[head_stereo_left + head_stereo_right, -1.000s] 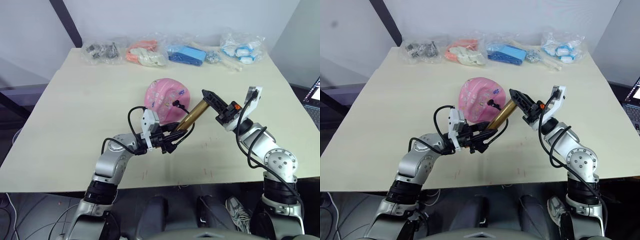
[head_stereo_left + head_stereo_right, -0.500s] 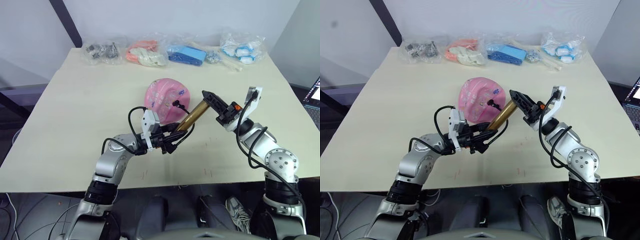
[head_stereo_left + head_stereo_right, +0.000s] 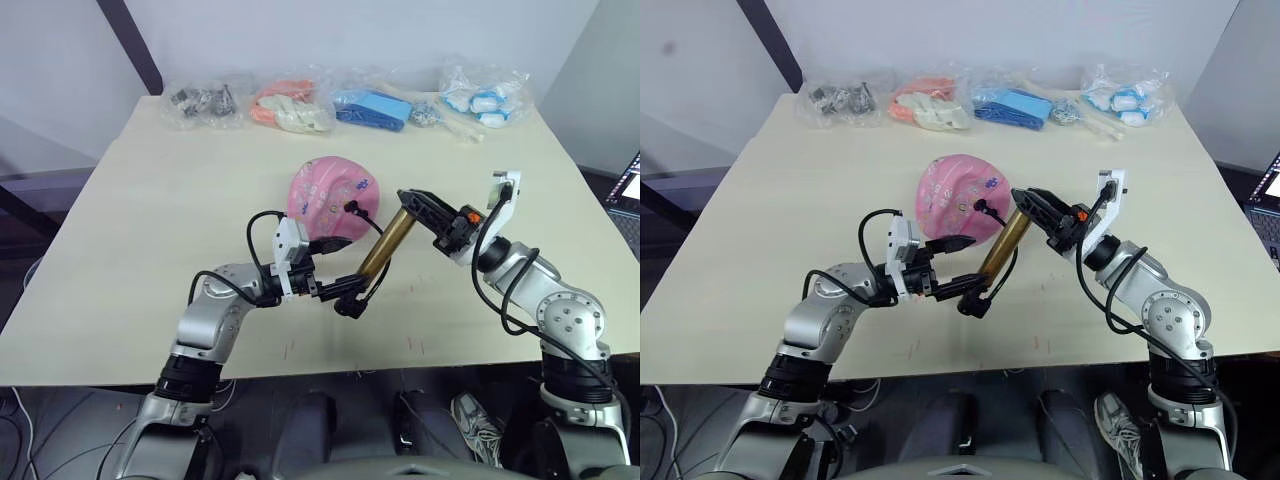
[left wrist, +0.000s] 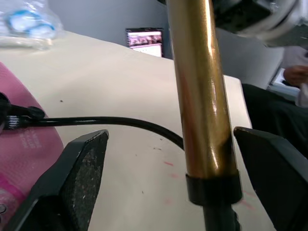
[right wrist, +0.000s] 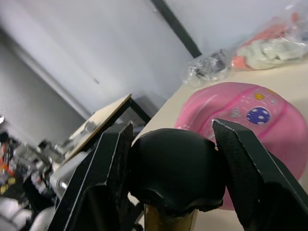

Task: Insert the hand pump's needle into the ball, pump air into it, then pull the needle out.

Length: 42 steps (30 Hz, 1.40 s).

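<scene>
The pink ball [image 3: 330, 198] lies mid-table, dented. The small black fitting [image 3: 351, 208] of the needle sits at its valve; the pin itself is hidden. A thin black hose [image 4: 106, 120] loops from it to the lower end of the hand pump [image 3: 387, 244], whose gold barrel leans steeply just right of the ball. My right gripper [image 3: 424, 205] is shut on the pump's black top handle [image 5: 173, 168]. My left gripper [image 3: 340, 275] is open, its fingers [image 4: 72, 178] spread wide on either side of the barrel's lower black cap [image 4: 214, 185] without touching it.
Several plastic bags of small items line the table's far edge: [image 3: 205, 100], [image 3: 293, 108], [image 3: 372, 108], [image 3: 485, 95]. A laptop [image 3: 628, 190] shows beyond the right edge. Bare table [image 3: 170, 210] spreads left of the ball.
My left gripper has opened and let go of the pump's lower barrel. The pump now stands steeper, its handle carried slightly left by my right gripper.
</scene>
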### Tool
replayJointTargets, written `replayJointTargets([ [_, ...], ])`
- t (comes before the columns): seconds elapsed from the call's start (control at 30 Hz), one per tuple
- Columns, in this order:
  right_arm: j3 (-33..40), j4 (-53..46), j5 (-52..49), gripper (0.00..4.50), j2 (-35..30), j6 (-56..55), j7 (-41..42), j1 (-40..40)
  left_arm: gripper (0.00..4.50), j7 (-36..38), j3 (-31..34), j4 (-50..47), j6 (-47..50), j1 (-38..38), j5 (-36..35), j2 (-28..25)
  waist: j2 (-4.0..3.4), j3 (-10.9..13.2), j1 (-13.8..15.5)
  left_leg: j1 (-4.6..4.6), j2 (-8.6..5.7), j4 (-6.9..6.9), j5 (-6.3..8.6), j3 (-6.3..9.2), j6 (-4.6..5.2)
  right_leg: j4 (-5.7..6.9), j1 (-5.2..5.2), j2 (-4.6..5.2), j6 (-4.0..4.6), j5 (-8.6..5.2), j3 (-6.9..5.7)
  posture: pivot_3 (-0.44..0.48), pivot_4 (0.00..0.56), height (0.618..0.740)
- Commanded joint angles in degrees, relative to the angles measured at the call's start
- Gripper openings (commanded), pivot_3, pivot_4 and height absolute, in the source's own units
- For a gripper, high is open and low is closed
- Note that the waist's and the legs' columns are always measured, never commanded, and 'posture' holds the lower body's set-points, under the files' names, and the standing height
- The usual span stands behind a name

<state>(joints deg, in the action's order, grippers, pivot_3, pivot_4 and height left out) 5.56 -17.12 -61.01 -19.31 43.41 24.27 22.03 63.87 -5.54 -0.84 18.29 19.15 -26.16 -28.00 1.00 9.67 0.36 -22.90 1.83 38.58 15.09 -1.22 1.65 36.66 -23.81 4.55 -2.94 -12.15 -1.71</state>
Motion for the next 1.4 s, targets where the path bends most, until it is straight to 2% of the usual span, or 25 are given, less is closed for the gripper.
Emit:
replayJointTargets([
  [0.03, -1.29, -3.04, 3.17, 2.09, -1.98, -2.05, 4.94, 2.63, 4.46, 4.55, -1.57, -0.26, 1.17, 0.66, -0.04, -2.61, 0.00, 0.00, -0.05, 0.00, 0.00, -0.02, 0.00, 0.00, 0.00, -0.02, 0.00, 0.00, 0.00, 0.00, 0.00, 0.000, 0.150, 0.740],
  [0.2, -2.90, -3.41, 8.25, 2.09, -3.61, -3.91, 7.39, 6.09, 4.46, 4.10, -4.80, 1.08, 3.12, 0.99, 3.06, -3.41, 0.00, 0.01, -0.03, -0.02, 0.00, -0.06, 0.00, 0.00, 0.00, -0.08, 0.00, 0.00, -0.01, 0.00, 0.00, 0.000, 0.150, 0.740],
  [0.37, -3.01, -4.33, 9.60, 2.09, -2.74, -3.44, 6.20, 8.93, 4.46, 3.03, -7.82, 2.54, 3.74, 1.37, 5.93, -2.01, 0.02, 0.06, 0.00, -0.06, 0.00, -0.07, 0.00, 0.00, 0.00, -0.12, -0.01, 0.00, -0.01, 0.00, -0.03, 0.000, 0.150, 0.740],
  [0.73, -2.97, -6.10, 9.08, 2.09, -1.11, -1.58, 4.54, 9.77, 4.46, 1.36, -7.07, 8.21, 2.97, 4.46, 6.63, 1.87, 0.02, 0.06, 0.19, -0.07, 0.01, -0.07, 0.00, -0.01, 0.00, -0.12, -0.01, 0.01, -0.01, 0.01, -0.06, 0.000, 0.150, 0.740],
  [1.4, -3.03, -7.59, 8.49, 2.09, -1.83, -0.34, 5.34, 8.35, 4.46, 4.33, -7.91, 8.88, 1.82, 4.92, 7.31, 1.10, 0.02, 0.06, 0.17, -0.08, 0.01, -0.07, 0.00, 0.00, 0.00, -0.12, -0.01, 0.00, 0.00, 0.01, -0.07, 0.000, 0.150, 0.740],
])
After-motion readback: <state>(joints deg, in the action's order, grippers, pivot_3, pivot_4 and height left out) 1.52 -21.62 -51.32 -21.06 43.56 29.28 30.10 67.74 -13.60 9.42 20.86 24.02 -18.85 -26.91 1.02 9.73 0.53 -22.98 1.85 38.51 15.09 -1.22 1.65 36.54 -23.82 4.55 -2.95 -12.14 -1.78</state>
